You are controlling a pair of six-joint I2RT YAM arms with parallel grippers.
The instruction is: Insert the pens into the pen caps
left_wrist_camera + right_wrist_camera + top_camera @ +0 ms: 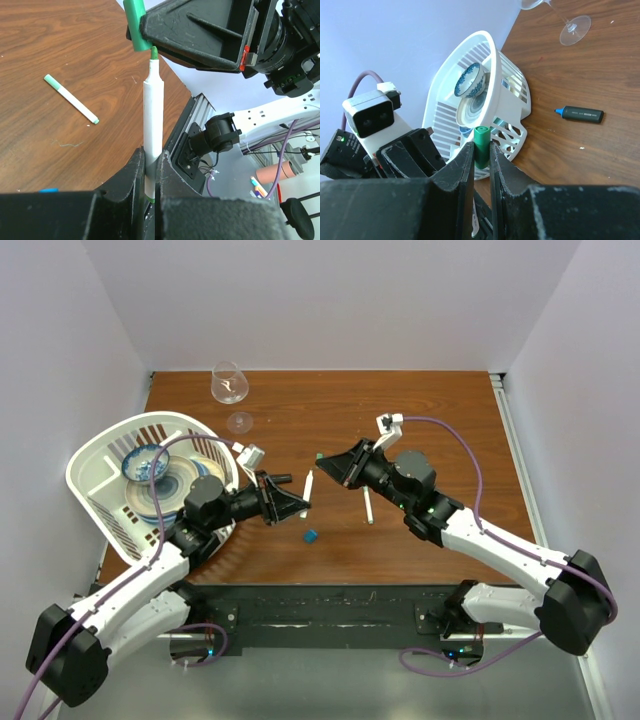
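My left gripper (149,161) is shut on a white pen (153,112) and holds it roughly level; in the top view this pen (308,485) is at my left gripper (299,503). Its green tip (154,53) is right at the end of a green pen cap (135,24). My right gripper (480,150) is shut on that green cap (481,142), just beyond the pen (322,460). A second white pen (368,505) lies on the table, also in the left wrist view (71,98). A blue block (311,536) lies nearby.
A white basket (92,502) with a blue-patterned bowl (145,465) and plates stands at the left. A wine glass (229,385) stands at the back. A dark marker with a blue tip (580,114) lies on the wooden table (440,430).
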